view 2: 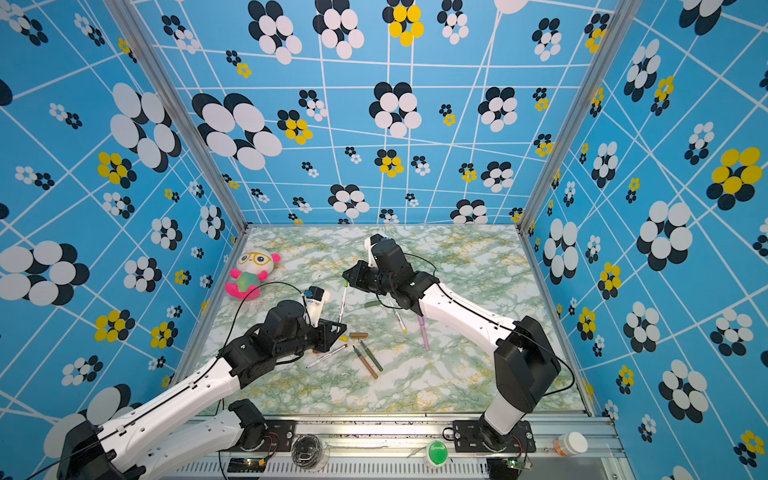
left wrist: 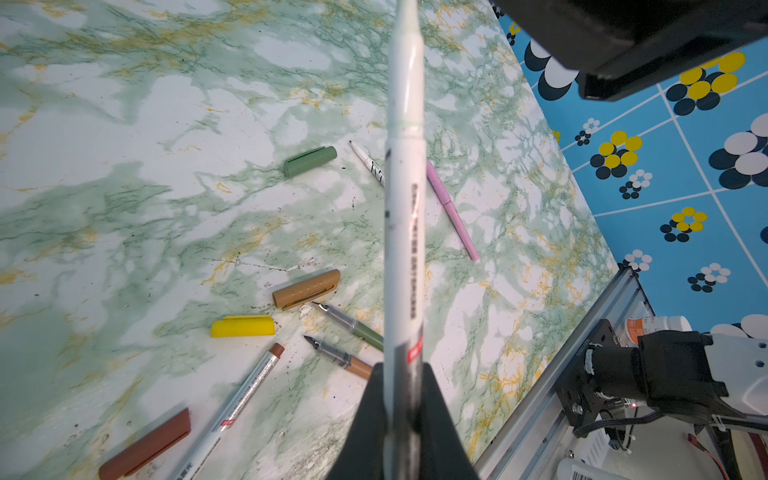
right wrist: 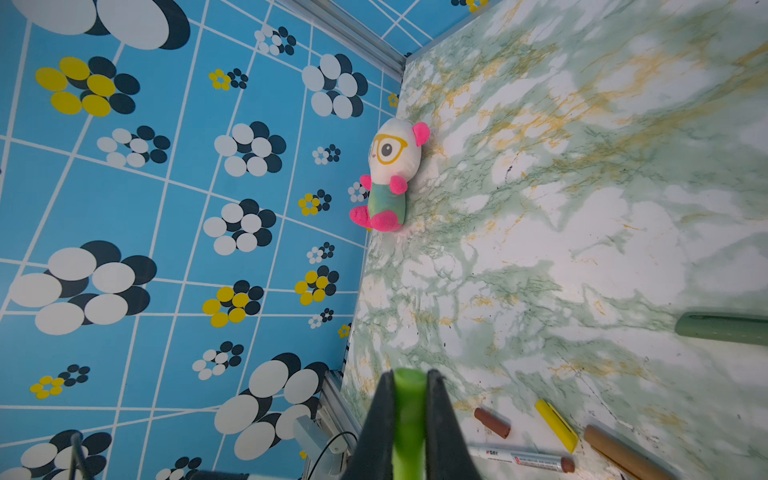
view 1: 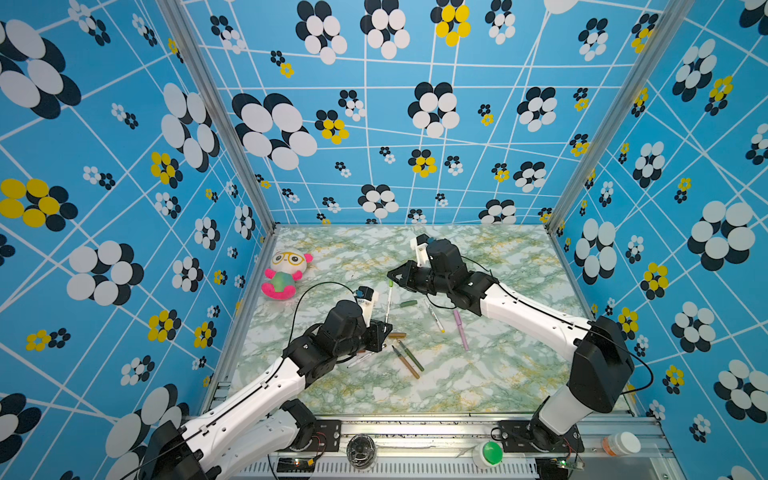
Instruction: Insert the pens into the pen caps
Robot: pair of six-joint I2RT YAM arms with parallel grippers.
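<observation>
My left gripper [view 1: 384,328] [left wrist: 405,419] is shut on the lower end of a white pen [view 1: 388,303] [left wrist: 405,216], which points up and away. My right gripper [view 1: 390,275] [right wrist: 409,399] is shut on a light green cap [right wrist: 409,415]. The pen's green upper end [view 1: 390,284] sits just under the right fingertips; whether it is inside the cap cannot be told. On the table lie a dark green cap [left wrist: 309,161], tan cap [left wrist: 306,289], yellow cap [left wrist: 242,326], brown cap [left wrist: 145,446], a brown-tipped white pen [left wrist: 245,399], a pink pen [left wrist: 451,210] and several others.
A plush toy [view 1: 286,274] sits at the table's left edge. Blue patterned walls close in the left, back and right sides. On the front rail [view 1: 415,428] stand a green-lidded jar [view 1: 488,454], a white bottle [view 1: 621,444] and a glass jar [view 1: 360,449].
</observation>
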